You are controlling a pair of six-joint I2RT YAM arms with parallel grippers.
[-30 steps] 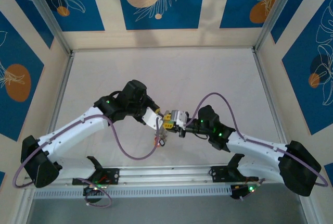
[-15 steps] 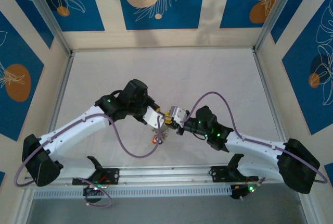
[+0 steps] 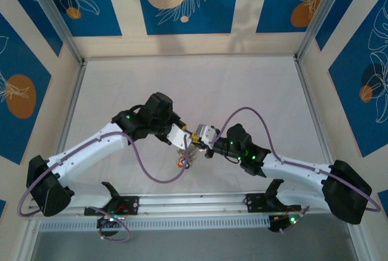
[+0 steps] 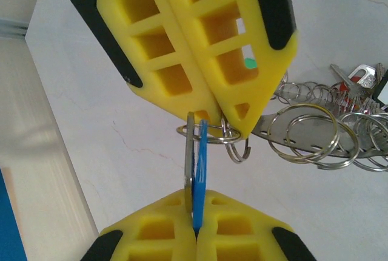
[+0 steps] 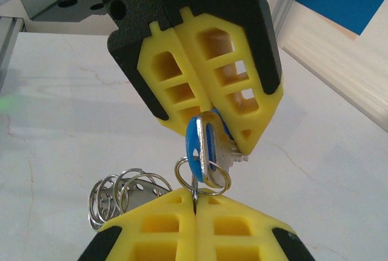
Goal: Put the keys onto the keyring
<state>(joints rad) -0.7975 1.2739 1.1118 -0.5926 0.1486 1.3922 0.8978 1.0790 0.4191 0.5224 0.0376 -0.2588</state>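
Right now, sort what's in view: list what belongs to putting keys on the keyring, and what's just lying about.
Job:
- blue-tagged key, pinched by left gripper
- small split ring, in right gripper
- bunch of rings and keys hanging from right gripper

Lying about:
- purple cables
- patterned wall panels

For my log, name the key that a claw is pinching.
The blue-tagged key, on edge in the left claw; the red-tagged key hangs among rings.

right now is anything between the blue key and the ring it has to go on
Nothing visible: the blue key in the left hand touches the small ring pinched by the right hand. The ring bunch hangs from the right hand.
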